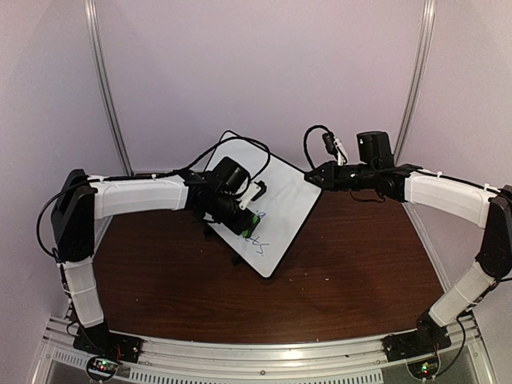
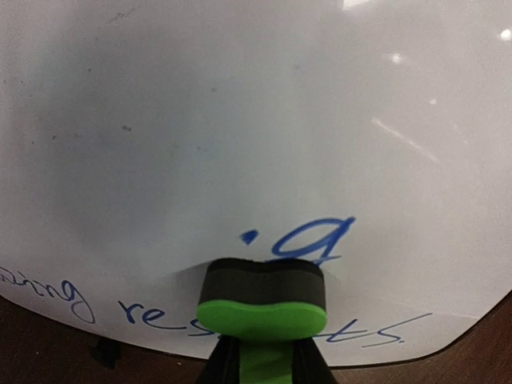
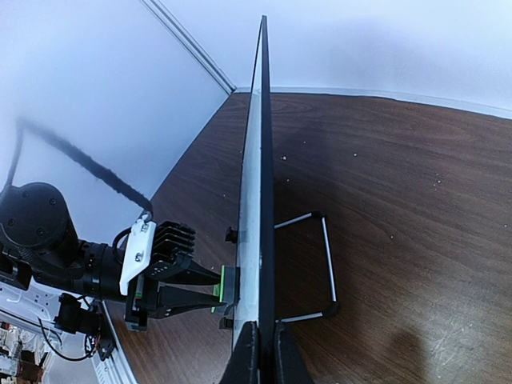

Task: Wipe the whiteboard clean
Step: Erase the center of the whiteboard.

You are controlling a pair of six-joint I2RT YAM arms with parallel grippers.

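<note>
Brown wooden table (image 1: 360, 264): one black-framed white whiteboard (image 1: 284, 200) upright, long axis far-left to near-right; left gripper (image 1: 246, 221) pinches one green foam eraser (image 2: 262, 300), right gripper (image 3: 261, 356) clamps board's edge.

The left arm (image 1: 136, 196) and the right arm (image 1: 444, 196) are each wearing smooth white shells over their long links, with chunky black joint housings sitting between them. Thin black cables (image 3: 80, 160) are looping loosely off the wrists. The black bases (image 1: 108, 342) are glowing with tiny green and red lights. The left hand (image 3: 210, 288) is showing black ribbed fingers behind a white bracket plate (image 3: 138, 256) with dark screws. The right hand (image 3: 266, 352) is showing plain, narrow black fingers.
</note>
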